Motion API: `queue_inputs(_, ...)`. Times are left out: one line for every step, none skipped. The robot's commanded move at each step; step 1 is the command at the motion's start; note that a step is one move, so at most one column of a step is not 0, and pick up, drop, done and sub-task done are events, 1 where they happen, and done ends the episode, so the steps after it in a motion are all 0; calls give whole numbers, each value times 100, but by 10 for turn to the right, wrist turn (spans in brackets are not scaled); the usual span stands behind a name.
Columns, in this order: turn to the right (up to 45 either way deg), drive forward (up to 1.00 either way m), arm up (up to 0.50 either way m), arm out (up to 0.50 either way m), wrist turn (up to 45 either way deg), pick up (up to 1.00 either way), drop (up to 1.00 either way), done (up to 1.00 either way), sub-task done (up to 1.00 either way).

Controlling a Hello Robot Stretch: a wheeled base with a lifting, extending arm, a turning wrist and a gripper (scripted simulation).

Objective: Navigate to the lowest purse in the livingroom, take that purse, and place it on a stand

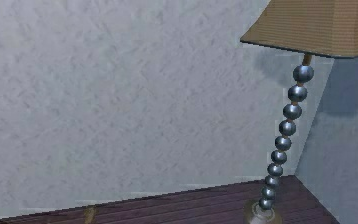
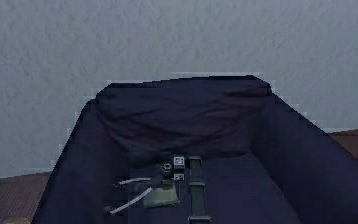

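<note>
In the arm side view, the dark arm bar (image 2: 197, 200) rises from the bottom edge over the seat of a dark navy armchair (image 2: 187, 115). Two small white squares (image 2: 177, 164) mark its far end. Left of them is the gripper (image 2: 124, 197), its thin pale fingers (image 2: 135, 182) reaching left above the seat cushion. A small pale greenish patch (image 2: 153, 198) lies by the gripper's body; I cannot make out what it is. I cannot tell whether the gripper holds anything.
A floor lamp (image 1: 284, 130) with a beaded metal stem and tan shade (image 1: 312, 28) stands at the forward view's right, near a corner of white textured walls (image 1: 117, 90). Dark wood floor (image 1: 187, 208) runs along the bottom. The armchair's high arms (image 2: 72, 165) flank the gripper.
</note>
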Motion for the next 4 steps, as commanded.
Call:
queue_inputs(0, 0, 0, 0, 450, 0, 0, 0, 0)
queue_inputs(0, 0, -30, 0, 0, 0, 0, 0, 0)
queue_inputs(0, 0, 0, 0, 0, 100, 0, 0, 0)
queue_inputs(0, 0, 10, 0, 0, 0, 0, 0, 0)
